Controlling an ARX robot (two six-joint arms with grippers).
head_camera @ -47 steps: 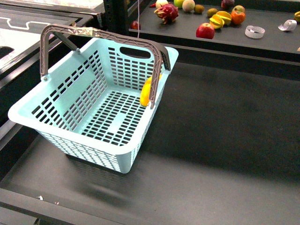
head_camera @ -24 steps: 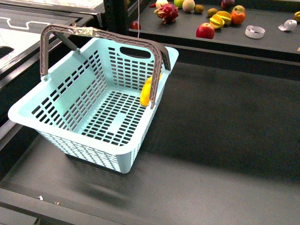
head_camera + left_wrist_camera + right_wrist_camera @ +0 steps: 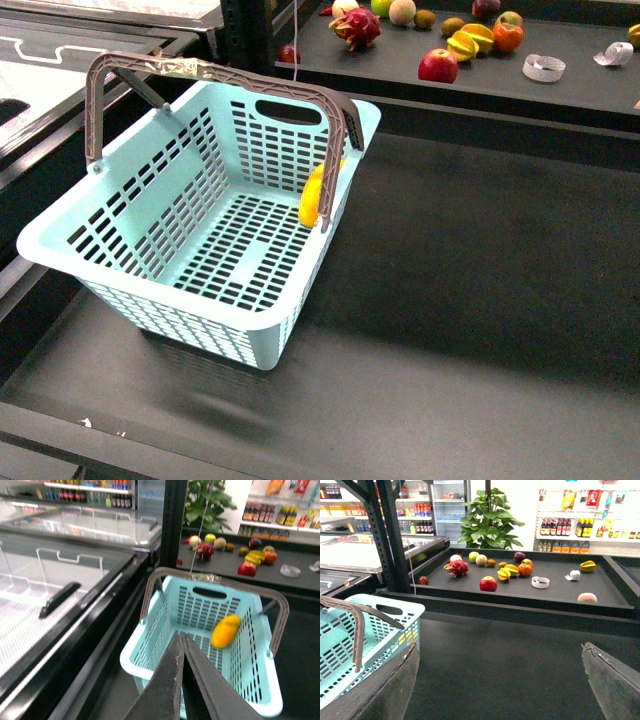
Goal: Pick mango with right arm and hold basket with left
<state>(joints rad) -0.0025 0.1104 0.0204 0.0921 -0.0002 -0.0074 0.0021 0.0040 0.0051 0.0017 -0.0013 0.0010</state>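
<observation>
The pale blue basket [image 3: 150, 215] stands on the left of the black table with its grey-brown handles [image 3: 250, 80] raised. The yellow-orange mango [image 3: 312, 197] lies inside it against the right wall, partly behind a handle. Neither arm shows in the front view. In the left wrist view my left gripper [image 3: 181, 636] is shut with nothing in it, poised above the basket's near rim [image 3: 135, 655], the mango [image 3: 225, 631] beyond it. My right gripper [image 3: 500, 647] is open and empty over the bare table, with the basket [image 3: 385, 630] just beside one finger.
A raised shelf behind the table carries a red apple [image 3: 437, 66], a dragon fruit [image 3: 356, 27], cut yellow wedges [image 3: 470, 42], a round orange fruit [image 3: 508, 37] and tape rolls [image 3: 543, 68]. A glass-lidded freezer [image 3: 60, 555] borders the left side. A black post [image 3: 385, 535] rises behind the basket.
</observation>
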